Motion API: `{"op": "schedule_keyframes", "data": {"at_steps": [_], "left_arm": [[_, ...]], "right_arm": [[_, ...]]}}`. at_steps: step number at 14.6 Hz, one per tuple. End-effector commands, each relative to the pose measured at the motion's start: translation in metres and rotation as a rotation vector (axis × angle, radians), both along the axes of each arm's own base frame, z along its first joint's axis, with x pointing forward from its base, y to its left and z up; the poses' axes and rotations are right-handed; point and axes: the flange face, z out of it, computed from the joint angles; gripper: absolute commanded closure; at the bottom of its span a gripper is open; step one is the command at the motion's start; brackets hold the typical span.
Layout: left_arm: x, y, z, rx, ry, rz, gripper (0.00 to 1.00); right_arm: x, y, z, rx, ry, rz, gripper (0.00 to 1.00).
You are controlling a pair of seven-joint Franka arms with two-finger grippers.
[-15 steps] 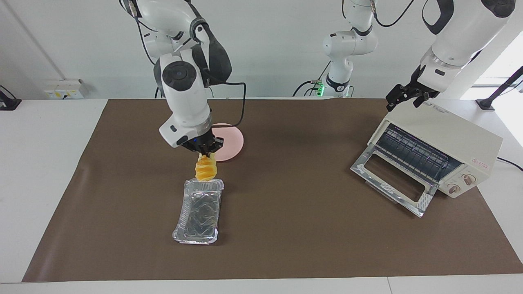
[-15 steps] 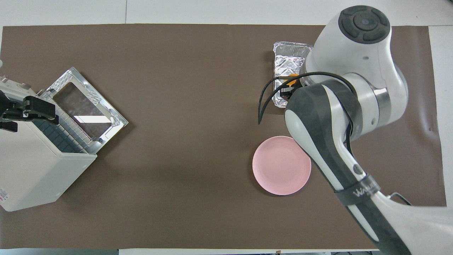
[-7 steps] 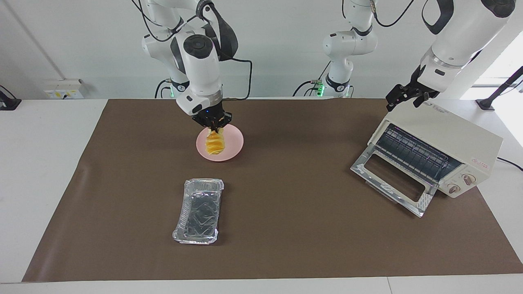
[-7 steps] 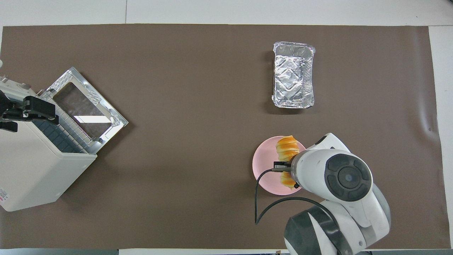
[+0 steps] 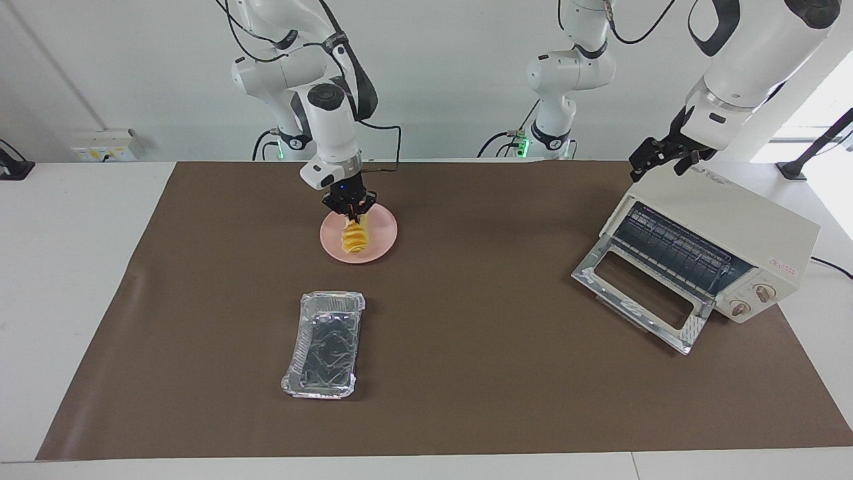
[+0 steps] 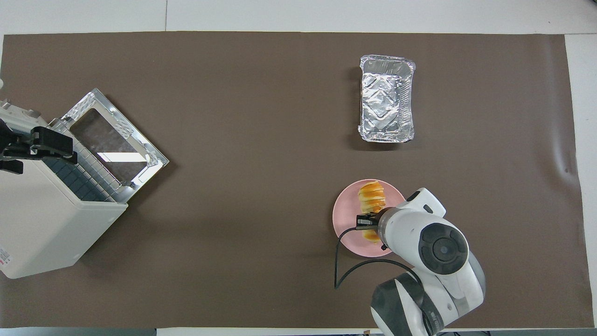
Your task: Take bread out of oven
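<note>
The right gripper (image 5: 354,215), upper centre-left of the facing view, clamps the ridged golden-yellow bread (image 5: 354,238) over the round pink plate (image 5: 381,243); next, lower and release; the left gripper (image 5: 660,158), spread wide, waits over the cream-white oven (image 5: 726,220)

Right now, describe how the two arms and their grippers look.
Both arms have glossy white rounded shells with dark grey-black joint sections and round dark caps at the joints. The right gripper is small and black, and a black cable loops from it back along the arm. The left gripper is black too, on a white wrist with a silver ring. No readable markings here.
</note>
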Motion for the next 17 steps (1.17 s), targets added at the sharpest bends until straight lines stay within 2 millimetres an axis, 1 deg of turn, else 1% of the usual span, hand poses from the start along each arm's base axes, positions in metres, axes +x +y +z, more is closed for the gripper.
{"op": "schedule_keyframes", "data": {"at_steps": [1, 2, 3, 4, 6, 7, 8, 10, 11, 12, 13, 15, 17], "left_arm": [[-0.005, 0.003, 0.004, -0.007, 0.001, -0.001, 0.0], [-0.005, 0.003, 0.004, -0.007, 0.001, -0.001, 0.0], [-0.005, 0.003, 0.004, -0.007, 0.001, -0.001, 0.0], [-0.005, 0.003, 0.003, -0.007, 0.002, -0.001, 0.0], [-0.005, 0.003, 0.004, -0.007, 0.001, -0.001, 0.0], [-0.005, 0.003, 0.004, -0.007, 0.001, -0.001, 0.0], [-0.005, 0.003, 0.004, -0.007, 0.001, -0.001, 0.0], [-0.005, 0.003, 0.003, -0.007, 0.002, -0.001, 0.0], [-0.005, 0.003, 0.004, -0.007, 0.001, -0.001, 0.0], [-0.005, 0.003, 0.003, -0.007, 0.002, 0.0, 0.0], [-0.005, 0.003, 0.003, -0.007, 0.002, -0.001, 0.0], [-0.005, 0.003, 0.003, -0.007, 0.002, -0.001, 0.0], [-0.005, 0.003, 0.004, -0.007, 0.001, -0.001, 0.0]], "right_arm": [[0.006, -0.001, -0.012, 0.011, -0.004, -0.002, 1.0], [0.007, 0.0, -0.012, 0.01, -0.002, -0.001, 1.0], [0.006, -0.001, -0.012, 0.009, 0.0, 0.003, 0.51], [0.007, 0.0, -0.012, 0.008, 0.002, 0.003, 0.01], [0.011, 0.002, -0.006, 0.005, 0.006, 0.004, 0.0], [0.016, 0.004, 0.004, -0.003, 0.024, 0.003, 0.0], [0.024, 0.005, 0.018, -0.014, 0.048, -0.001, 0.0], [0.047, 0.006, 0.061, -0.027, 0.084, -0.019, 0.0], [0.057, 0.002, 0.083, -0.025, 0.082, -0.034, 0.0], [0.066, -0.007, 0.101, -0.025, 0.079, -0.034, 0.0], [0.074, -0.016, 0.124, -0.024, 0.07, -0.014, 0.0], [0.093, -0.054, 0.162, -0.026, 0.062, 0.008, 0.0], [0.106, -0.089, 0.194, -0.03, 0.052, 0.087, 0.0]]}}
